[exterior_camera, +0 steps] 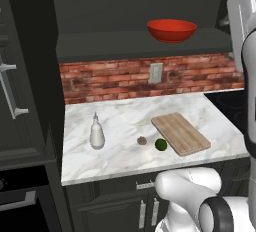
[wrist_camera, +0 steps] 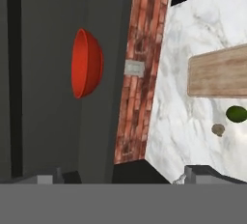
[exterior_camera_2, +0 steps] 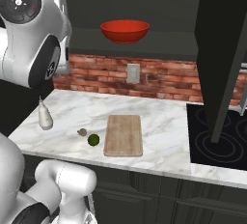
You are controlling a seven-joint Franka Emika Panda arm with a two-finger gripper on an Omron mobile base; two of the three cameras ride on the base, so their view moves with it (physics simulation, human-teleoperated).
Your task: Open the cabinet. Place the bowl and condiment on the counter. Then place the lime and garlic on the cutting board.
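Marble counter [exterior_camera: 125,116], bowl [exterior_camera: 171,30] above

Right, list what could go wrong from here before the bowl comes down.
1. The bowl sits near the front edge of the open cabinet shelf; a clumsy approach by the open gripper could tip it onto the counter.
2. The lime and garlic are round and lie loose beside the cutting board; a nudge may roll them.
3. The condiment stands upright and narrow, so a passing arm might topple it.
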